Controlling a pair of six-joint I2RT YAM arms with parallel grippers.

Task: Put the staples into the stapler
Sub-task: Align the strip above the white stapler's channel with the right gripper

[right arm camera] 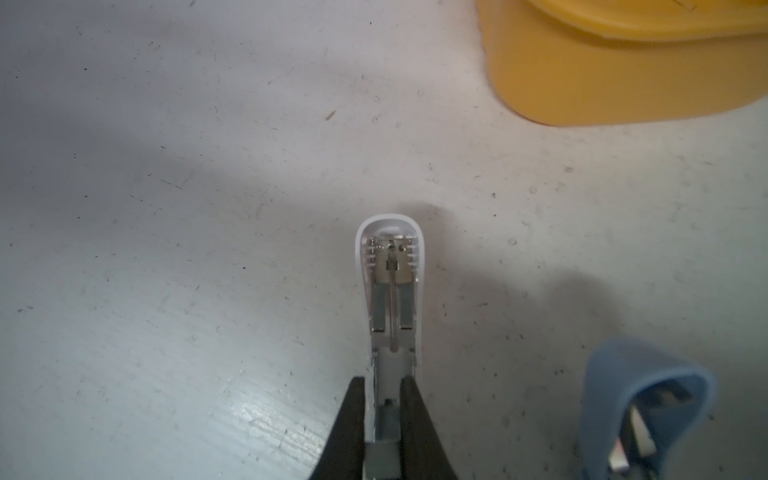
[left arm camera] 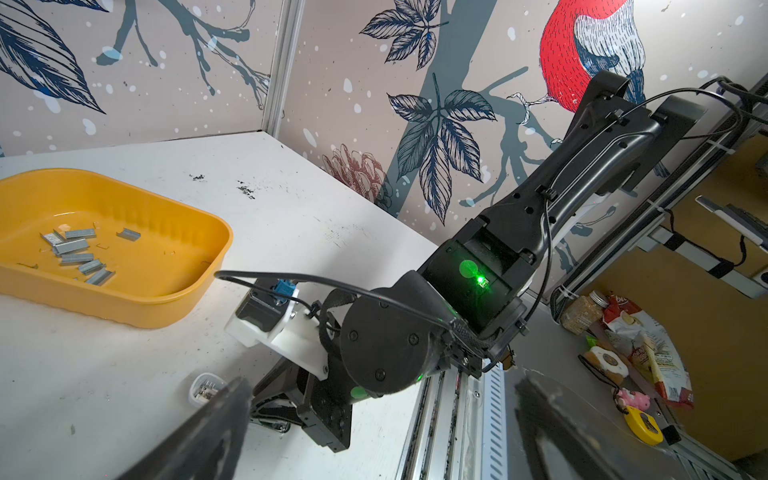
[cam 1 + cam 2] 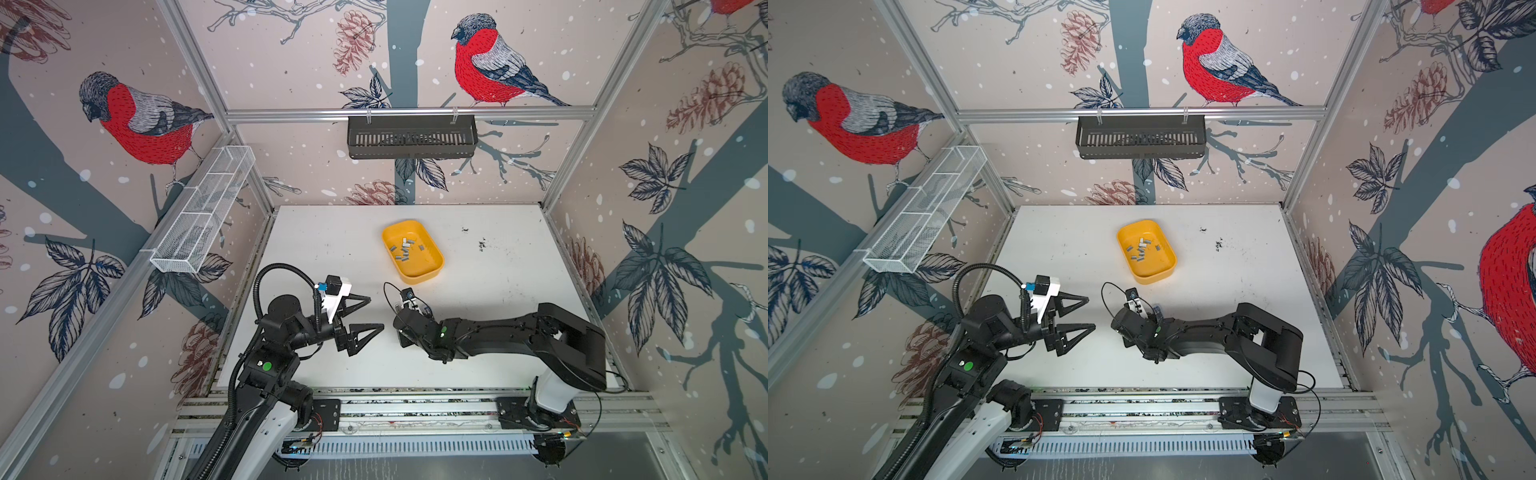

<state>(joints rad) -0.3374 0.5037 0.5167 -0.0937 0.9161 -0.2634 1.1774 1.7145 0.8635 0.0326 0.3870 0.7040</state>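
Right wrist view gives the best look: the right gripper (image 1: 383, 380) is pinched narrow on the stapler (image 1: 390, 282), with its black fingers (image 1: 349, 419) on either side of the metal channel. The stapler is opened up, white shell facing the camera, with the spring and pusher rail showing inside. Its nose is down by the white table (image 1: 166, 208); can't tell if it actually touches. Just beside it sits a blue plastic shell (image 1: 644, 395) with something white inside. No idea whether that's the stapler's other half or a separate thing.

The staples (image 3: 405, 249) are in the yellow tray (image 3: 432, 272), a loose cluster of little grey strips lying on its floor. In both top views the tray sits mid-table, just beyond the right gripper and apart from it.

The left gripper (image 3: 376, 312) hangs over the left side of the table with its jaws spread wide, holding nothing. Its tips point toward the right arm (image 3: 498, 328), with a gap between them. From the left wrist view the stapler (image 2: 203, 386) shows only as a pale tip past a blurred finger. The rest is hidden behind the right arm.
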